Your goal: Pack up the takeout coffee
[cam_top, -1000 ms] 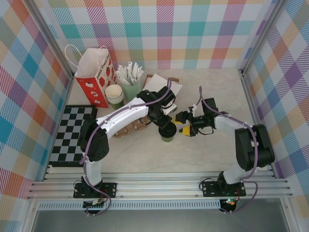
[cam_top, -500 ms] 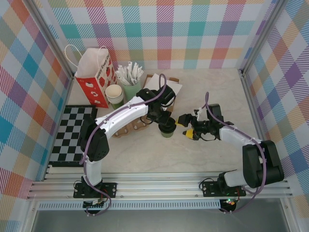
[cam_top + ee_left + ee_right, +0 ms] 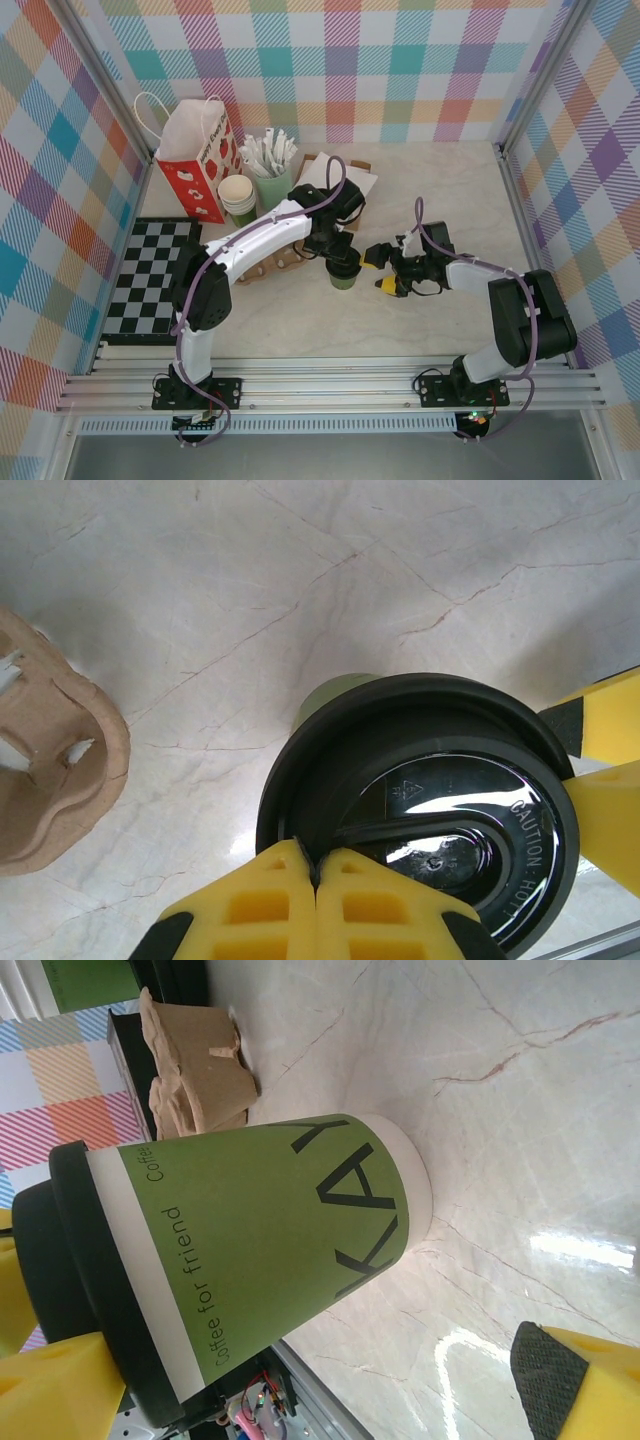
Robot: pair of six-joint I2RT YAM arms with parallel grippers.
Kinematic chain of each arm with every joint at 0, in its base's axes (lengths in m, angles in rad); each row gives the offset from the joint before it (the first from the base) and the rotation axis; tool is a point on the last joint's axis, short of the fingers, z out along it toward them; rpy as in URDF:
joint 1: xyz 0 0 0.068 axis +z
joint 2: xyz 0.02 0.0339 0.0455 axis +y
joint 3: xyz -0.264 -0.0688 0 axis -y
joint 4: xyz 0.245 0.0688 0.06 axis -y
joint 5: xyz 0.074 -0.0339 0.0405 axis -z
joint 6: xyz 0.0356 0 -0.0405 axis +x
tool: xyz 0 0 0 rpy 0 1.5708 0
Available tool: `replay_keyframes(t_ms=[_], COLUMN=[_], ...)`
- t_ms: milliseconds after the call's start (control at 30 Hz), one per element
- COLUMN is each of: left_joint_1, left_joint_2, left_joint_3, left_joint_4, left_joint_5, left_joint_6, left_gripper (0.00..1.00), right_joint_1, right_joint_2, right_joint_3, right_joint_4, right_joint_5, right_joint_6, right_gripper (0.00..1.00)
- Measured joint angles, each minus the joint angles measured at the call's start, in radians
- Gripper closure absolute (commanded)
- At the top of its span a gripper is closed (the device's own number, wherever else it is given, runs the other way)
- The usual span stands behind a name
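Right, your takeout coffee (image 3: pixel 345 279) is standing upright on the marble table (image 3: pixel 450 200), roughly mid-table and between the two arms. Its long axis runs straight up and down: black lid (image 3: pixel 440 810) on top, narrow base flat on the surface. From the right wrist camera the cup looks as if it lies across the frame, lid end to the left and base to the right, but that is just the camera rolled over. You can read "Coffee for friend" running along the green wall near the lid.

Your left gripper (image 3: pixel 316 865) is fully closed, its two yellow fingertips pressed together with no gap. It hangs directly over the cup, tips at the near rim of the lid; I can't tell whether they actually press on it.

Your right gripper (image 3: pixel 380 272) is wide open, sitting just beside the cup on its right, jaws facing the cup wall. One yellow fingertip (image 3: pixel 580 1385) shows low in that wrist view, apart from the cup.

Just left of the cup lies the brown cardboard carrier (image 3: pixel 60 760), close but not touching it.
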State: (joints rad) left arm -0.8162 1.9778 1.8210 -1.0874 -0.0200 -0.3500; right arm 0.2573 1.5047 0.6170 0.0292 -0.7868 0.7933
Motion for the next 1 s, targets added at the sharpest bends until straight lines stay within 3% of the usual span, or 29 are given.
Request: replay_keyframes(t_ms=[167,200,267,333,567,667,767,1000], left_joint_1=[0.0,0.0,0.0,0.0,0.002,0.005,0.013,0.11], left_joint_2=[0.0,0.0,0.0,0.0,-0.002,-0.01,-0.043,-0.294], left_joint_3=[-0.001,-0.001,-0.001,0.003,0.075,0.076,0.049,-0.229], left_joint_4=[0.001,0.001,0.001,-0.003,-0.01,-0.01,0.006,0.106], left_joint_5=[0.001,0.001,0.004,0.012,0.034,0.03,-0.004,-0.11], left_joint_6=[-0.005,-0.006,-0.016,-0.022,-0.029,-0.047,-0.077,-0.23], left_gripper=[0.93,0.89,0.7,0.62,0.58,0.38,0.03,0.0], right_joint_1=[0.0,0.0,0.002,0.003,0.006,0.006,0.013,0.079], right_joint_2=[-0.002,-0.006,-0.024,-0.051,-0.102,-0.102,-0.106,-0.174], right_joint_3=[-0.001,-0.001,0.005,0.016,0.078,0.083,0.092,0.164], right_joint_4=[0.001,-0.004,-0.035,-0.084,-0.182,-0.2,-0.233,-0.346], right_joint_5=[0.001,0.002,0.02,0.044,0.069,0.07,0.079,0.19], right_joint_6=[0.0,0.0,-0.006,-0.021,-0.066,-0.077,-0.095,-0.209], right_gripper=[0.0,0.0,0.0,0.0,0.0,0.0,0.0,0.0])
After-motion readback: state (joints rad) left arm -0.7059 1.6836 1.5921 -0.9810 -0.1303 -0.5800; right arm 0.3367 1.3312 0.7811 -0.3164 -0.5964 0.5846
